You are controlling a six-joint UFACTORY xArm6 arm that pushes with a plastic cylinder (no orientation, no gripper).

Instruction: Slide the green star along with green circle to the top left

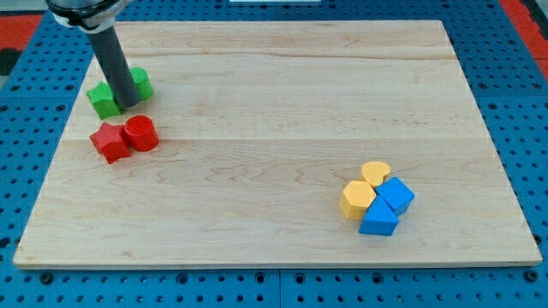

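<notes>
The green star and the green circle lie close together near the view's left edge, in the upper part of the wooden board. My dark rod comes down from the view's top left, and my tip rests between the two green blocks at their lower side, touching or nearly touching both. The rod hides part of the green circle's left side.
A red star and a red cylinder sit just below the green blocks. At the view's lower right is a cluster: a yellow heart, a yellow hexagon, a blue block and a blue triangle.
</notes>
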